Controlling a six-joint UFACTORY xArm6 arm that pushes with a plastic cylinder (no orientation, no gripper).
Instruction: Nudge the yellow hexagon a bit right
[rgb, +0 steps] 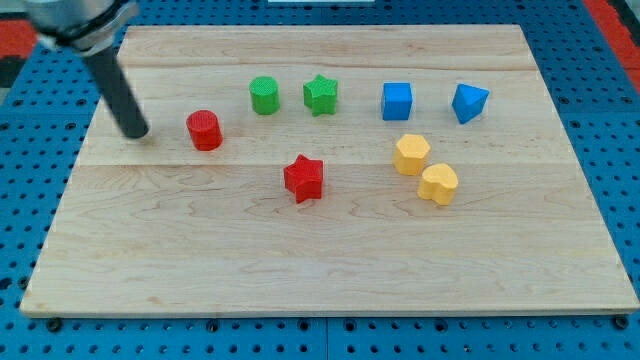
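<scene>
You are seeing my tip moving at the worktop's left, just left of the red cylinder, with no fingers to report, while the yellow hexagon is sitting well to the right, touching the yellow heart.

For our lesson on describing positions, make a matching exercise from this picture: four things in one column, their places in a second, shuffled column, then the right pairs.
Things:
1. yellow hexagon
2. red star
3. my tip
4. blue cube

Places:
A. just left of the red cylinder, at the view's left
B. touching the yellow heart, up and left of it
C. in the top row, right of the green star
D. alone near the board's middle, below the green blocks

Pairs: 1-B, 2-D, 3-A, 4-C
</scene>
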